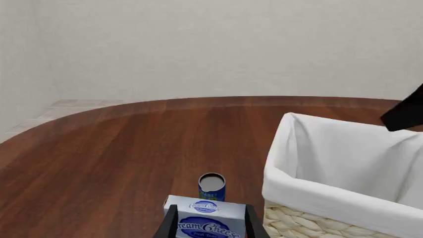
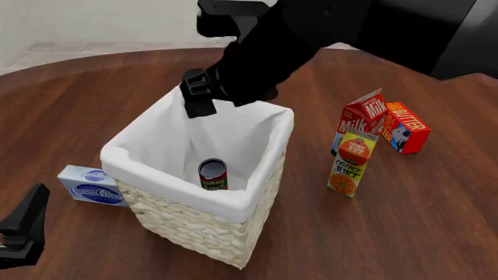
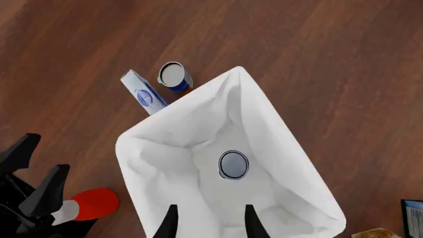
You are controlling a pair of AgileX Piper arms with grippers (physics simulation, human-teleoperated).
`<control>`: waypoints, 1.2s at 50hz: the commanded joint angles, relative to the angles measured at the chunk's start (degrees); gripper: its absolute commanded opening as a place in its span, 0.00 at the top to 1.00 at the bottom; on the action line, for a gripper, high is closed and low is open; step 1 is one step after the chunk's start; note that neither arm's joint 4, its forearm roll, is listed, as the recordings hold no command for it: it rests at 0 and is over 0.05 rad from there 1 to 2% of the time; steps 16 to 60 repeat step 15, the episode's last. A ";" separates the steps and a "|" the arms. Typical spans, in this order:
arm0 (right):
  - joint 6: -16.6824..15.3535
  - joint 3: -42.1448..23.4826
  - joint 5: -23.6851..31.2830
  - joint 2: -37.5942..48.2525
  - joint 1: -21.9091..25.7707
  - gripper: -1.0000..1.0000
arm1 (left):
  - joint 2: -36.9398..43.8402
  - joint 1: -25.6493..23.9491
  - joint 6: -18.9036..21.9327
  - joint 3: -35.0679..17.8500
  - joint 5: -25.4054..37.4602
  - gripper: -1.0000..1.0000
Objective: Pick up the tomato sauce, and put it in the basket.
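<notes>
A: Left wrist view. What does the left tool [image 1: 210,225] show?
B: Its two dark fingers stand apart, released, with the cream cheese box [image 1: 205,223] seen between them on the wooden counter [image 1: 119,148]. A small blue can [image 1: 211,186] stands just beyond the box. The basket [image 1: 310,218] lies beside them, its white lining folded over the rim.

A: Front view. Where is the tomato sauce [image 2: 212,174]?
B: Upright on the basket's [image 2: 202,224] floor, silver top up, free of any tool. The right arm reaches in from the upper right, and the right tool [image 2: 199,104] hangs above the far rim, pointing down into the basket. The left arm shows only at the lower left corner. A milk carton [image 2: 360,119], a butter box [image 2: 404,126] and an orange juice carton [image 2: 350,163] stand to the right of the basket, apart from it.

A: Right wrist view. State of the right tool [image 3: 209,223]?
B: Fingers parted, empty, directly over the basket [image 3: 278,148]; the tomato sauce [image 3: 233,164] sits below on the lining.
</notes>
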 commanded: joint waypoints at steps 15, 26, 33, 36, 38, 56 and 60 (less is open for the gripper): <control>-0.15 10.12 3.52 -21.91 -1.69 0.00 | -0.01 0.00 0.01 0.00 0.00 0.00; -0.15 10.12 3.52 -21.91 -1.69 0.00 | -0.01 0.00 0.01 0.00 0.00 0.00; -0.15 10.12 3.52 -21.91 -1.69 0.00 | -0.01 0.00 0.01 0.00 0.00 0.00; -0.15 10.12 3.52 -21.91 -1.69 0.00 | -0.01 0.00 0.01 0.00 0.00 0.00; -0.15 10.12 3.52 -21.91 -1.69 0.00 | -0.01 0.00 0.01 0.00 0.00 0.00; -0.15 10.12 3.52 -21.91 -1.69 0.00 | -0.01 0.00 0.01 0.00 0.00 0.00; -0.15 10.12 3.52 -21.91 -1.69 0.00 | -0.01 0.00 0.01 0.00 0.00 0.00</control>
